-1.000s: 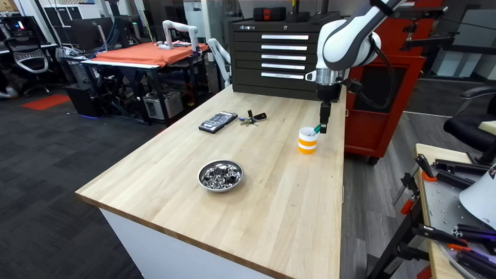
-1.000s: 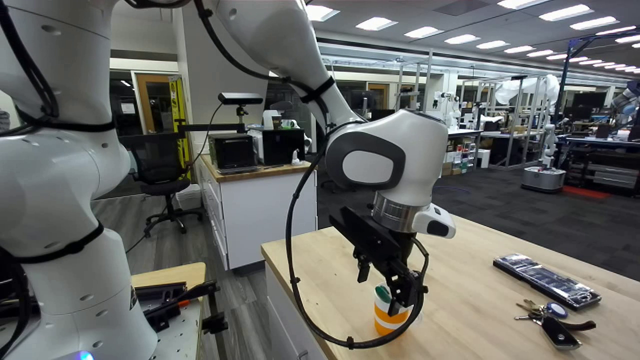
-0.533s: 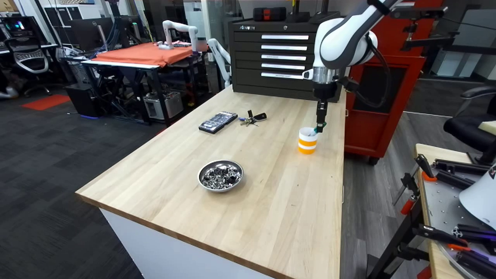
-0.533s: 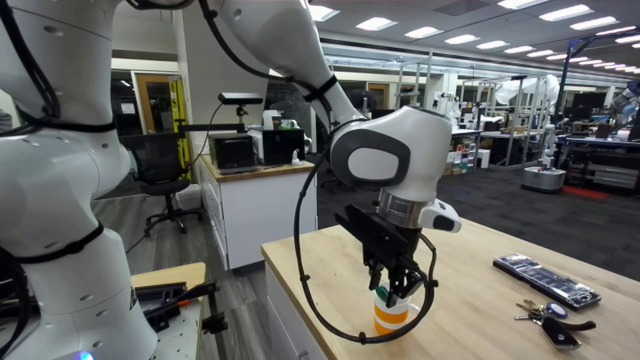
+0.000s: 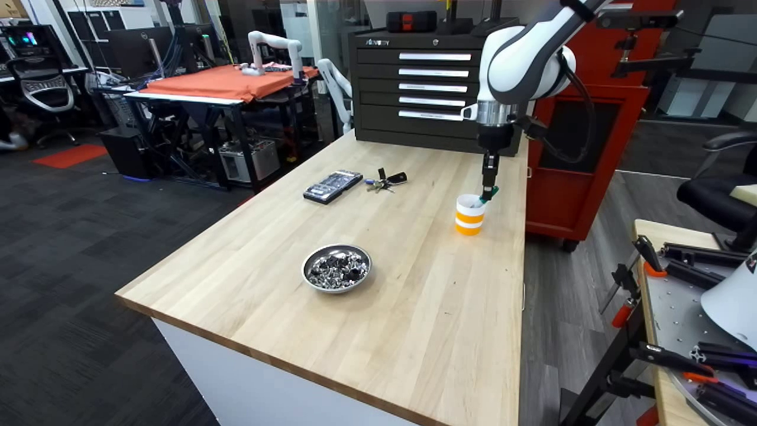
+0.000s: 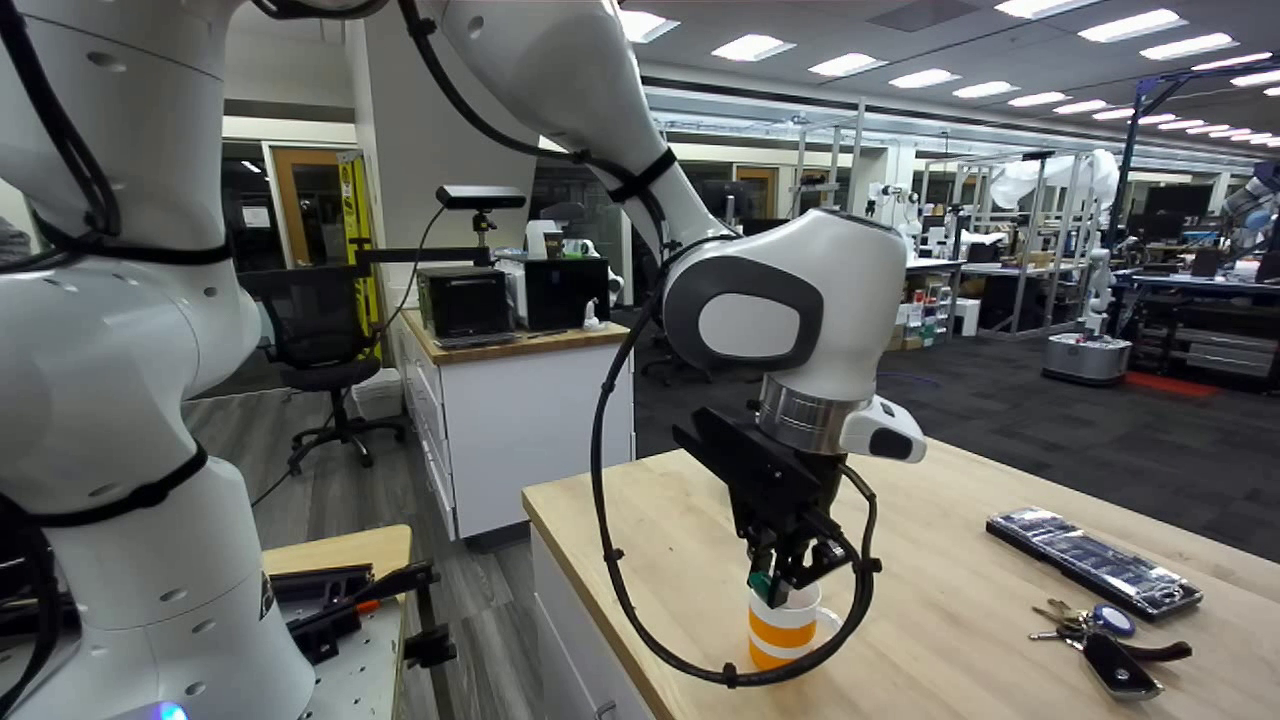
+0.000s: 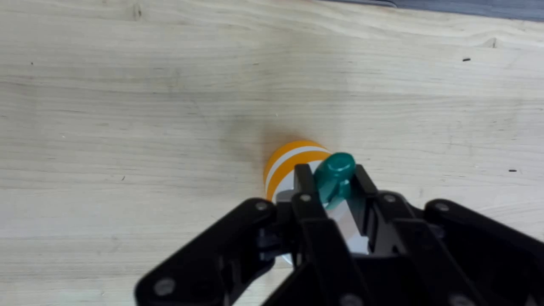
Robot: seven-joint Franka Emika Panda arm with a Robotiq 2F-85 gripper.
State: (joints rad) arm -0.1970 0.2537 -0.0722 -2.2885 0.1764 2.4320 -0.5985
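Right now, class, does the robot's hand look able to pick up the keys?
Probably not: the hand is shut on the marker, whose lower end sits in the mug. Nothing appears to cover the keys, so the occupied grip seems the main obstacle.

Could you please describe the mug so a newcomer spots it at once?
On the wooden table, look below the black hand, which grips a green-ended marker. The mug stands upright there. Unlike the keys and metal bowl, it is white with orange bands.
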